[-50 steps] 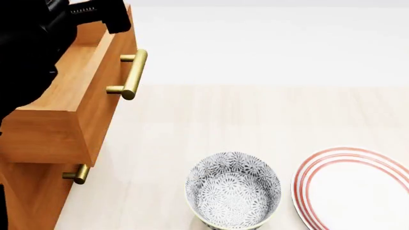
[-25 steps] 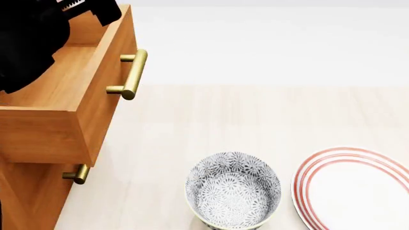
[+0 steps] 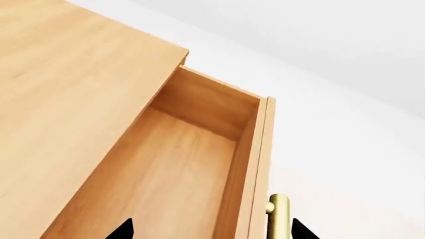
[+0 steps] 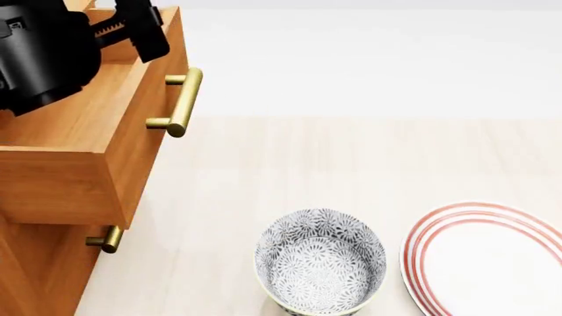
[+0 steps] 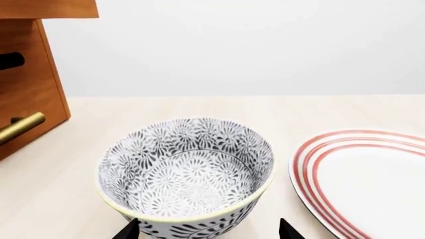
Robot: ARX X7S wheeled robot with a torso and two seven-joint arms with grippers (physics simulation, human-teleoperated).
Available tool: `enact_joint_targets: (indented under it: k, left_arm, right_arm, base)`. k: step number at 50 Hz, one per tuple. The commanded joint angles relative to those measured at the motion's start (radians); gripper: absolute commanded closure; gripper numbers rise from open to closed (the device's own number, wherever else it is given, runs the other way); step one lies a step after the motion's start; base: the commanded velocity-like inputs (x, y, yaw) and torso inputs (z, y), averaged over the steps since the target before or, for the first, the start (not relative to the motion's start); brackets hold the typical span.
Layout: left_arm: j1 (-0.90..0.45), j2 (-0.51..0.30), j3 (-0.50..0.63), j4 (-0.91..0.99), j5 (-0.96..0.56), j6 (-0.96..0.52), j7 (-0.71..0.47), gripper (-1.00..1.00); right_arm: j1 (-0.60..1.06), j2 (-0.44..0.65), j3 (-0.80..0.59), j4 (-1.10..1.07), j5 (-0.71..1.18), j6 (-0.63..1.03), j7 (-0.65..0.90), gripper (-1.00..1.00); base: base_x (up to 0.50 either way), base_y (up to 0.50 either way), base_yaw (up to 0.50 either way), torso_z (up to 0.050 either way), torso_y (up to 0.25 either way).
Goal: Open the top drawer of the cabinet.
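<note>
The top drawer (image 4: pixel 97 131) stood pulled well out of the cabinet (image 4: pixel 35 276) at the left of the scene, its plain wood inside showing. Its brass bar handle (image 4: pixel 180 102) faced right, untouched. The left tool (image 4: pixel 131 26) hovered above the far part of the open drawer, holding nothing; in the left wrist view its two dark fingertips (image 3: pixel 123 230) stood spread apart, one over the drawer's floor and one beyond the drawer front. A second brass handle (image 4: pixel 107 239) showed on the lower drawer front beneath. On the pale worktop (image 4: pixel 351 158), a patterned grey bowl (image 4: pixel 320 261) sat near the robot, with a red-ringed white plate (image 4: pixel 487 260) just beside it on the right. The right tool (image 5: pixel 206 230) was at the bowl's near side, its tips spread and empty.
</note>
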Motion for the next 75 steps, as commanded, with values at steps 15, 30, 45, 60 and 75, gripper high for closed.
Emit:
enact_joint_targets:
  k: [15,30,45,60,75]
  left_arm:
    - [-0.043,0.029,0.011,-0.072,-0.195,-0.018,-0.048,-1.00]
    - [-0.060,0.022,0.026,-0.189,-0.272,0.047,-0.048,-1.00]
    - [-0.055,0.011,0.054,-0.226,-0.304,0.082,-0.053,-1.00]
    - [-0.022,0.017,0.076,-0.219,-0.340,0.085,-0.069,-1.00]
    - [0.011,0.030,0.140,-0.156,-0.445,0.070,-0.086,-1.00]
  right_arm:
    - [-0.002,-0.014,0.012,-0.003,-0.017,-0.001,-0.017,-1.00]
    - [0.007,-0.014,0.013,0.003,-0.008,0.005,-0.015,-1.00]
    - [0.008,-0.012,0.012,0.002,-0.004,0.006,-0.011,-1.00]
    - [0.004,-0.009,0.006,0.001,-0.005,0.001,-0.011,-1.00]
    - [0.002,-0.005,0.001,-0.004,-0.006,-0.001,-0.009,-1.00]
  base:
    - [0.00,0.00,0.00,0.000,0.000]
    - [0.00,0.00,0.00,0.000,0.000]
    - [0.00,0.00,0.00,0.000,0.000]
    - [0.00,0.00,0.00,0.000,0.000]
    - [0.00,0.00,0.00,0.000,0.000]
